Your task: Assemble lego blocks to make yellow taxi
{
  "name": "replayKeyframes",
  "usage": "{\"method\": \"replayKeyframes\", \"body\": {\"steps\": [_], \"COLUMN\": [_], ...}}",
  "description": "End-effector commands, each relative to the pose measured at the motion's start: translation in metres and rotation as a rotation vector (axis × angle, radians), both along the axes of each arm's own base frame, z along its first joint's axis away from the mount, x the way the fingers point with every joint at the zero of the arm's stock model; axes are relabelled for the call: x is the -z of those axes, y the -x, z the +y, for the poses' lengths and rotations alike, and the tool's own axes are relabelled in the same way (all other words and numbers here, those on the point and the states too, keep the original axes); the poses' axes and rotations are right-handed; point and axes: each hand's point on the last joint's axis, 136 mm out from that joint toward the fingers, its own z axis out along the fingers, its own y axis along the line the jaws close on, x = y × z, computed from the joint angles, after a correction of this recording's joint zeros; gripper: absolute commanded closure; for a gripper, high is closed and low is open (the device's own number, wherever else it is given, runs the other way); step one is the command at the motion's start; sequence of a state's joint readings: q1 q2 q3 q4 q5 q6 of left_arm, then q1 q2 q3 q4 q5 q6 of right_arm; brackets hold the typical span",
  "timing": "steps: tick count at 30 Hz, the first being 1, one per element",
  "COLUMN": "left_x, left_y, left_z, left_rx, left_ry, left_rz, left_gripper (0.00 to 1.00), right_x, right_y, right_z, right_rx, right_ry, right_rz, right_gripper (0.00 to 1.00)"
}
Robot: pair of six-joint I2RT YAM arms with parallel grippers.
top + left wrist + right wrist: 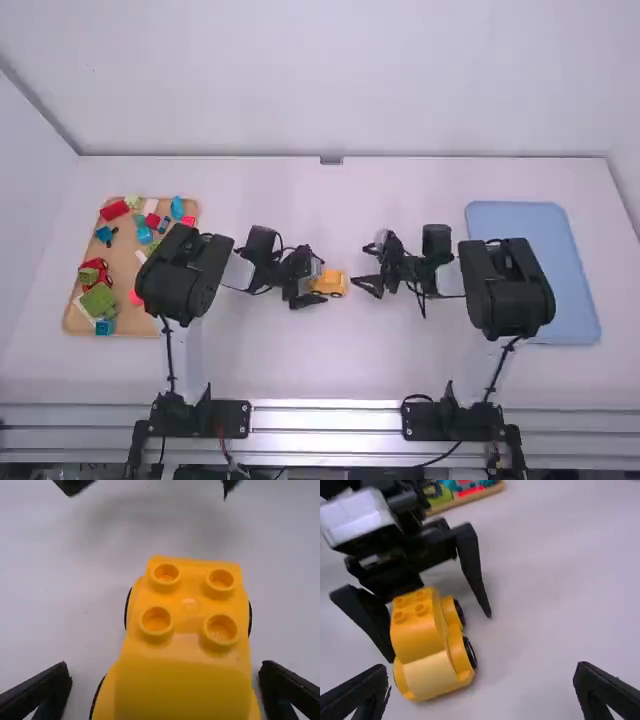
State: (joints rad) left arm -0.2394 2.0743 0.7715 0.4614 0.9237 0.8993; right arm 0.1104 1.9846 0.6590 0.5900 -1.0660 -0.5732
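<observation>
A yellow taxi (331,283) made of blocks stands on the table between the two arms. My left gripper (306,287) is open around its near end. From the left wrist view, the taxi (187,645) lies between the spread fingers of the left gripper (165,687), with a gap on each side and four studs facing up. The right gripper (371,267) is open a short way right of the taxi, holding nothing. In the right wrist view the taxi (427,645) has black wheels and a studded raised block; the right gripper (482,687) has bare table between its fingers.
A wooden tray (135,265) with several coloured blocks and a green-and-red piece lies at the far left, partly under the left arm. A blue tray (540,250) lies at the right, beside the right arm.
</observation>
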Motion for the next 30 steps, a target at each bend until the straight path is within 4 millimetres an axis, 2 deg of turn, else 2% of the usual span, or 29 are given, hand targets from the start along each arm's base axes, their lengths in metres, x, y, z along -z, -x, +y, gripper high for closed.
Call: {"method": "replayKeyframes", "body": {"steps": [1, 6, 12, 13, 15, 18, 22, 24, 26, 30], "left_x": [0.027, 0.013, -0.012, -0.022, -0.029, -0.057, -0.089, -0.109, -0.137, -0.162], "left_y": [0.000, -0.011, -0.013, -0.014, -0.012, -0.005, -0.007, -0.015, -0.025, -0.030], "left_z": [0.026, 0.040, 0.062, 0.070, 0.076, 0.089, 0.106, 0.125, 0.157, 0.199], "left_rx": [-0.181, -0.322, -0.387, -0.422, -0.442, -0.491, -0.609, -0.759, -1.026, -1.364], "left_ry": [-0.138, -0.183, -0.300, -0.336, -0.361, -0.418, -0.436, -0.428, -0.389, -0.316], "left_rz": [0.127, 0.179, 0.125, 0.112, 0.106, 0.070, 0.025, 0.006, -0.010, -0.019], "left_gripper": [0.01, 0.01, 0.01, 0.01, 0.01, 0.01, 0.01, 0.01, 0.01, 0.01], "right_x": [0.014, 0.023, 0.024, 0.023, 0.024, 0.026, 0.027, 0.026, 0.030, 0.038], "right_y": [0.000, 0.002, 0.008, 0.011, 0.013, 0.017, 0.020, 0.023, 0.021, 0.016], "right_z": [0.008, 0.015, 0.023, 0.027, 0.031, 0.042, 0.051, 0.057, 0.062, 0.072], "right_rx": [0.004, 0.010, -0.019, -0.043, -0.060, -0.083, -0.096, -0.111, -0.104, -0.092], "right_ry": [0.085, 0.141, 0.144, 0.145, 0.151, 0.172, 0.192, 0.190, 0.225, 0.267], "right_rz": [-0.026, -0.023, -0.026, -0.048, -0.064, -0.090, -0.112, -0.124, -0.136, -0.139], "right_gripper": [0.02, 0.02, 0.01, 0.02, 0.01, 0.02, 0.01, 0.02, 0.02, 0.02]}}
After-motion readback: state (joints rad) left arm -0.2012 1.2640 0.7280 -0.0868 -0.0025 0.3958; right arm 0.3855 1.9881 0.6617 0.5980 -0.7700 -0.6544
